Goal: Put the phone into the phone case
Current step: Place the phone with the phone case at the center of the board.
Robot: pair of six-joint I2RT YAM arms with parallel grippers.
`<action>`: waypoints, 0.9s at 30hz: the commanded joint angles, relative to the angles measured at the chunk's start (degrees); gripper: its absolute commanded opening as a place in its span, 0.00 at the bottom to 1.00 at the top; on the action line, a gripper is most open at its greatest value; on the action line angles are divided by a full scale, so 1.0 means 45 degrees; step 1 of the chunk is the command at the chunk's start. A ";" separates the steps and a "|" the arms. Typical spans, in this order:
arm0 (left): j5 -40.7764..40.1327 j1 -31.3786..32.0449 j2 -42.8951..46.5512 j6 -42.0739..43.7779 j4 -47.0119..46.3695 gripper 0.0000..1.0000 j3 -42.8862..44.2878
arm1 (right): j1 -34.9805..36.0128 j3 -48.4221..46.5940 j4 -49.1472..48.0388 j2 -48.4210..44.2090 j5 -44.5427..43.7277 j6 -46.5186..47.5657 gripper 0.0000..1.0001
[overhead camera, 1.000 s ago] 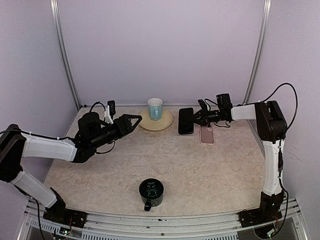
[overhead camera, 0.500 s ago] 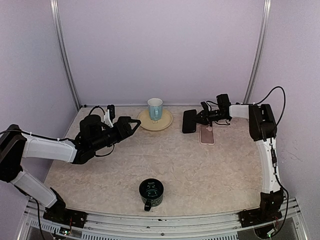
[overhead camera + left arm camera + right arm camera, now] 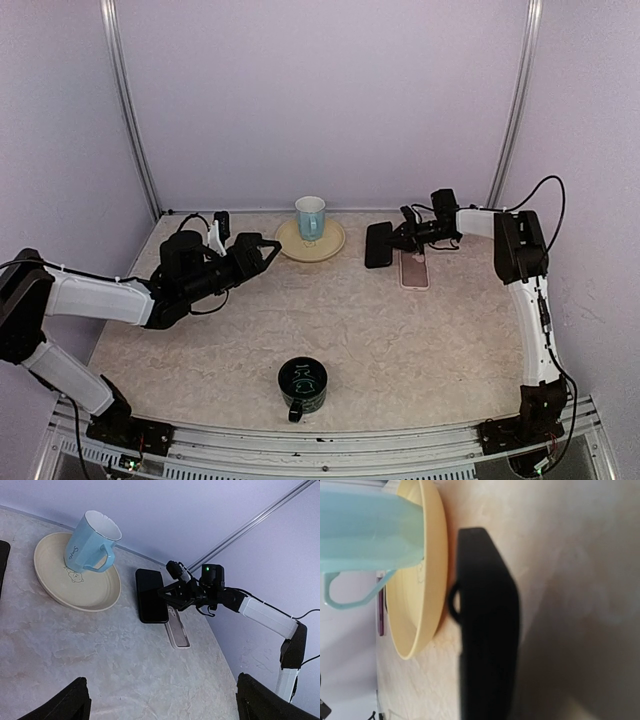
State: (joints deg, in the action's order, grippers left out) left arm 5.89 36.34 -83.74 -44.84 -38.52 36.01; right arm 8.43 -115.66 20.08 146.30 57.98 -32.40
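Near edge: dark mug (image 3: 302,384), upright, well apart from both arms. It plays no part in the task.

Mid-table, left side: left gripper (image 3: 258,248) has its fingers spread wide and holds nothing. It points toward the plate (image 3: 330,247) and is well apart from the phone.

Farther back, right side: phone case (image 3: 414,268) lies flat on the table (image 3: 400,340) with its long axis running near-to-far. I cannot tell for certain whether its hollow faces up.

Just left of the case: phone (image 3: 378,244), long axis roughly parallel to the case. It looks tipped up off the table rather than lying flat. Right gripper (image 3: 405,235) reaches in from the right over the far end of the case, and its fingers appear pinched on the phone's right long edge. In the right wrist view the phone is a dark slab seen edge-on.

Far: blue cup (image 3: 310,215) stands on the plate, near the phone's left side.

Judgement: the right arm owns the move. The phone must travel rightward and slightly nearer, staying parallel to the case, then go down flat into it.
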 commanded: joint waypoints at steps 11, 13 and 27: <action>0.0076 -0.0087 -0.0291 -0.0264 -0.0410 0.99 -0.0247 | -0.0056 -0.0753 -0.0021 0.0541 0.0086 -0.0035 0.25; 0.0084 -0.0087 -0.0332 -0.0316 -0.0485 0.99 -0.0277 | -0.0056 -0.0797 -0.0022 0.0537 0.0060 -0.0038 0.26; 0.0030 -0.0087 -0.0354 -0.0406 -0.0579 0.99 -0.0345 | -0.0061 -0.0275 0.0362 -0.0748 -0.0906 0.0502 0.48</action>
State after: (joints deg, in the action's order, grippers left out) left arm 5.93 36.34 -84.84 -46.48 -39.44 35.11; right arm 8.45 -117.58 20.91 147.74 57.01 -32.16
